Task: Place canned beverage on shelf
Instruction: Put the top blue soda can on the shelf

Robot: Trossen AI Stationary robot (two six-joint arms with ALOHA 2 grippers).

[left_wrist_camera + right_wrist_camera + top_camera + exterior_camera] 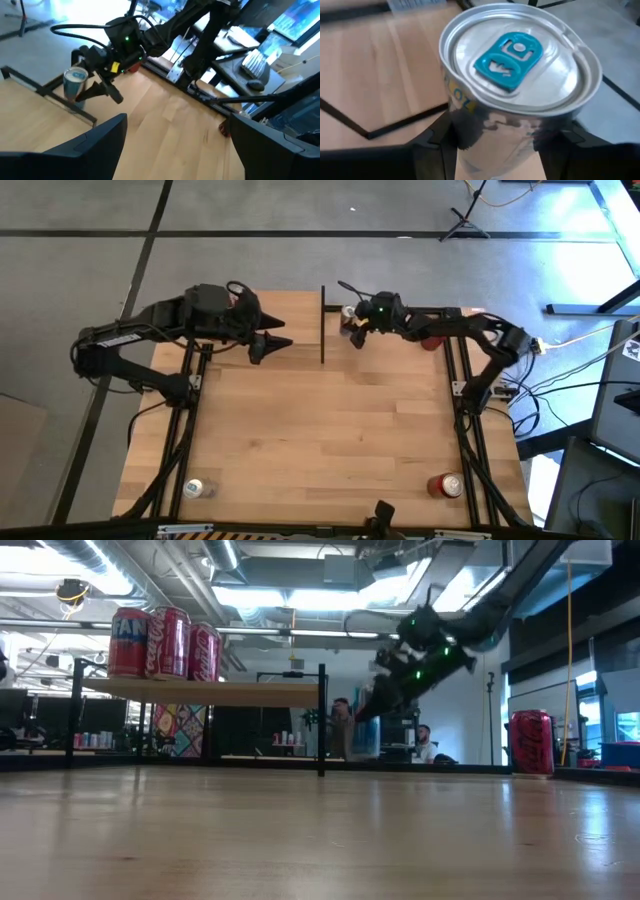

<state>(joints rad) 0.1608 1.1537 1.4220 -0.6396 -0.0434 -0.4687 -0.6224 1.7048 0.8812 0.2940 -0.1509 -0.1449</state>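
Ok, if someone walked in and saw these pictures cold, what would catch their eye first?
Probably the silver can with a blue tab, framed between the right pincer's fingers at the table's far edge, just right of the shelf. Next, the row of red cans on top of that shelf. The left pincer hangs open over the shelf.

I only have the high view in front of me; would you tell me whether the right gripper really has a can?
Observer: Yes; in the right wrist view a silver can with a blue tab stands upright, the right gripper with its fingers against both its sides.
Operator: Thank you. Is anything on the shelf already?
Observer: The low view shows three red cans on it, at the end away from the right gripper.
Operator: And the left gripper?
Observer: Its wrist view shows it open, empty.
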